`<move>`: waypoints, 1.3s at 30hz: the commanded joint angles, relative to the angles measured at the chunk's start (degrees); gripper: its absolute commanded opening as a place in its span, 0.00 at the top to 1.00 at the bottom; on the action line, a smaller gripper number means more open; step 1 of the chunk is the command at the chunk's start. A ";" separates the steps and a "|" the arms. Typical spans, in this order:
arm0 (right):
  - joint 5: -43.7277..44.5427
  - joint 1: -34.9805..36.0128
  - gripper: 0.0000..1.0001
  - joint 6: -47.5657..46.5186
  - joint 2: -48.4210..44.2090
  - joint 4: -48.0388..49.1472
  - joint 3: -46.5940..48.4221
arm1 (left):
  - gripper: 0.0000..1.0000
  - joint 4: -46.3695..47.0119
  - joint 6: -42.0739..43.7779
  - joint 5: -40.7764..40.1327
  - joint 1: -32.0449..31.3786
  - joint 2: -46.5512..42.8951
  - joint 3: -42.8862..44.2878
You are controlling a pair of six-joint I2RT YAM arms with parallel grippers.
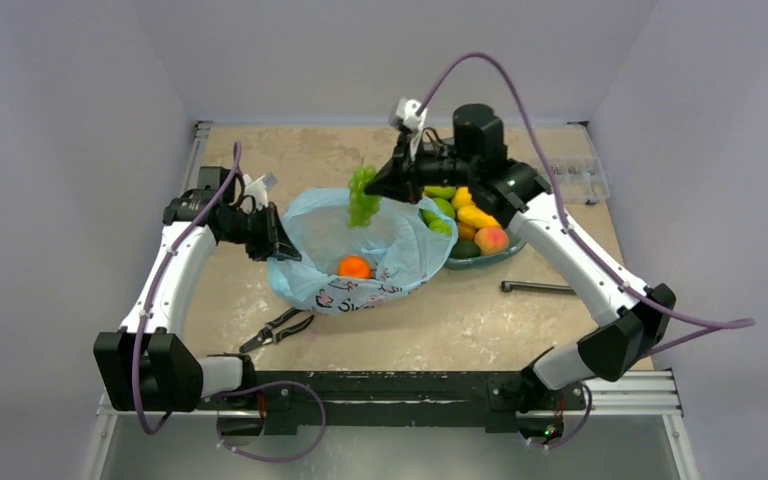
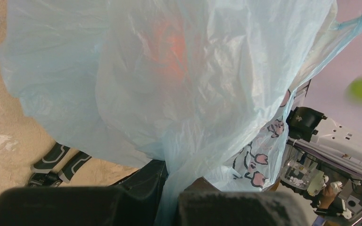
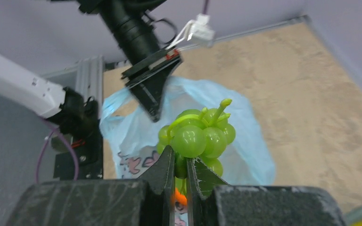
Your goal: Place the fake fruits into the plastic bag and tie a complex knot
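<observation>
The light-blue plastic bag (image 1: 360, 250) lies open mid-table with an orange fruit (image 1: 354, 267) inside. My left gripper (image 1: 278, 243) is shut on the bag's left rim and holds it up; in the left wrist view the plastic (image 2: 179, 94) runs down between the fingers (image 2: 146, 181). My right gripper (image 1: 378, 182) is shut on a green grape bunch (image 1: 362, 197) and holds it above the bag's mouth; the grapes (image 3: 198, 136) show pinched between its fingers (image 3: 167, 165). More fake fruits (image 1: 475, 220) lie in the teal dish (image 1: 505, 255) at the right. No knot is in view.
Black-handled pliers (image 1: 278, 328) lie in front of the bag. A dark metal bar (image 1: 538, 288) lies right of the dish. A clear compartment box (image 1: 580, 178) sits at the far right edge. Grey walls enclose the table.
</observation>
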 commanded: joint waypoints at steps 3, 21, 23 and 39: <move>-0.24 7.79 1.00 -4.93 2.08 5.49 -5.75 | 1.00 0.54 1.21 1.15 0.38 -0.76 0.60; 12.81 14.31 0.54 -22.34 14.64 5.78 -13.17 | 1.00 0.97 0.93 1.23 0.38 0.56 0.88; 12.47 14.31 0.39 -20.79 12.44 4.34 -11.63 | 1.00 0.97 0.93 1.12 0.38 0.64 0.80; 19.11 -9.85 0.07 -5.36 6.11 -6.14 4.72 | 1.00 0.89 0.97 1.79 0.38 1.54 1.22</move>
